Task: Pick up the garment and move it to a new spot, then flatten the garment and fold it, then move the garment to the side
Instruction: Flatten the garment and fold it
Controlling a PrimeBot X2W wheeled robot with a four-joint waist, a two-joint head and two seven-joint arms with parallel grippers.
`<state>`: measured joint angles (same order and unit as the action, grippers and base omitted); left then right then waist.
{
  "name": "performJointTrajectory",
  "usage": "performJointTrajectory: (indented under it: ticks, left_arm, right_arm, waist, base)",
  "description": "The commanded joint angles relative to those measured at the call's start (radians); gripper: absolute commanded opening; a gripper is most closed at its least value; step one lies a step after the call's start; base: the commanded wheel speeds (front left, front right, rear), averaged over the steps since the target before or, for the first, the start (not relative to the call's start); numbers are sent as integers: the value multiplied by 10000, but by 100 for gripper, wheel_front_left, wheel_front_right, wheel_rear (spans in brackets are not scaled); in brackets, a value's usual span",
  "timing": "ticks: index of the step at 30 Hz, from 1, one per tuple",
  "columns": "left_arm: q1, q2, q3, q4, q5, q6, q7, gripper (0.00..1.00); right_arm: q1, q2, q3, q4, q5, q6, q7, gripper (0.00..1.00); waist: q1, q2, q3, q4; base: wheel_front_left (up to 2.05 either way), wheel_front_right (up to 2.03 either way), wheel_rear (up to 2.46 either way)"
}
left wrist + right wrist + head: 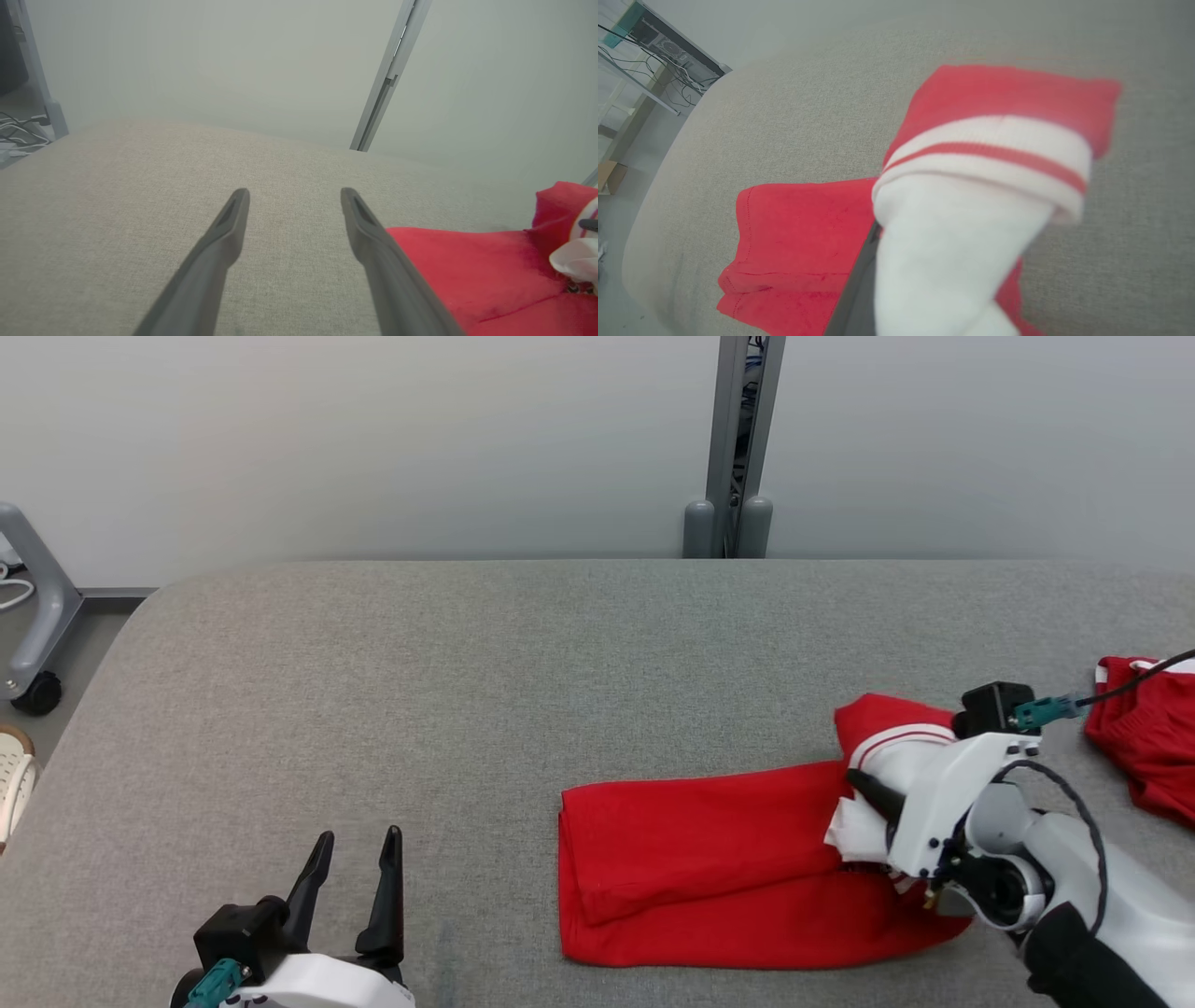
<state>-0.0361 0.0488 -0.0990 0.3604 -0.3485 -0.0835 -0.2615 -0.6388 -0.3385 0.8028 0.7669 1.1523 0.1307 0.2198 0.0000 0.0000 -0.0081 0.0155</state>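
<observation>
Right now your right gripper (864,791) is pressed together on the garment (709,859), pinching its white-lined end just below the striped waistband (985,154). That end is held raised off the tabletop (373,663), not far from the right edge. The rest of the red cloth lies doubled and fairly flat, reaching toward the middle of the front edge.

Watch the pinch first. From the right wrist view you cannot tell whether the fingers hold every layer or only the pale lining. If it is only the lining, a pull would likely turn the end inside out or let it slip free.

Nothing pins the flat part, so a sideways drag could slide the whole piece and open the fold along its left end.

Your left gripper (358,837) is spread wide and empty near the front left corner, well apart from the cloth, so it gives no help as it stands.

Mind the second red garment (1148,737) at the right edge: it lies near your right wrist, and carrying the load that way could drop it on top or sweep it off. The cable (1120,686) at that wrist crosses in front of it and might catch.

Behind the back edge stands a grey post (742,448), and off the left edge a wheeled stand (37,616); neither is close.
</observation>
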Motion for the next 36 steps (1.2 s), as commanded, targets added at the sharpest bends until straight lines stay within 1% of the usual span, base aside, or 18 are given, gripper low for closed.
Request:
performJointTrajectory:
  ticks: [1, 8, 13, 19, 25, 31, 34, 36]
  left_arm:
    - [36, 43, 61, -7, 32, 12, -36, 100]
    - [-30, 43, 154, 55, 122, -70, -36, 100]
    - [-85, 43, 109, 92, 117, -111, -36, 100]
    - [-131, 43, 85, 138, 95, -118, -36, 100]
    - [-157, 43, 26, 188, 44, -119, -36, 100]
    - [-164, 43, -25, 203, 12, -90, -36, 100]
    - [-164, 43, -41, 204, 11, -88, -36, 100]
    - [-168, 43, -55, 208, 12, -93, -36, 100]
  right_arm:
    - [164, 143, -127, -10, -114, 5, 24, 0]
    - [415, 1141, -599, 159, -495, 5, 94, 0]
    - [450, 1765, -998, 496, -733, 5, 31, 0]
    - [232, 2326, -1345, 1032, -1023, 5, -51, 0]
    - [86, 2684, -1524, 1419, -1252, 5, -157, 0]
    - [4, 2832, -1569, 1561, -1307, 5, -205, 0]
    - [103, 2868, -1474, 1512, -1237, 5, -145, 0]
    - [257, 2880, -1332, 1244, -1028, 5, -83, 0]
  waist:
    - [0, 0, -5, 20]
    - [0, 0, 36, 133]
    - [0, 0, 123, 335]
    - [0, 0, 251, 653]
    - [0, 0, 372, 980]
    - [0, 0, 448, 1184]
    - [0, 0, 478, 1261]
    - [0, 0, 488, 1309]
  base:
    - [0, 0, 0]
    - [0, 0, 0]
    - [0, 0, 0]
    - [0, 0, 0]
    - [0, 0, 0]
    - [0, 0, 0]
    - [0, 0, 0]
    - [0, 0, 0]
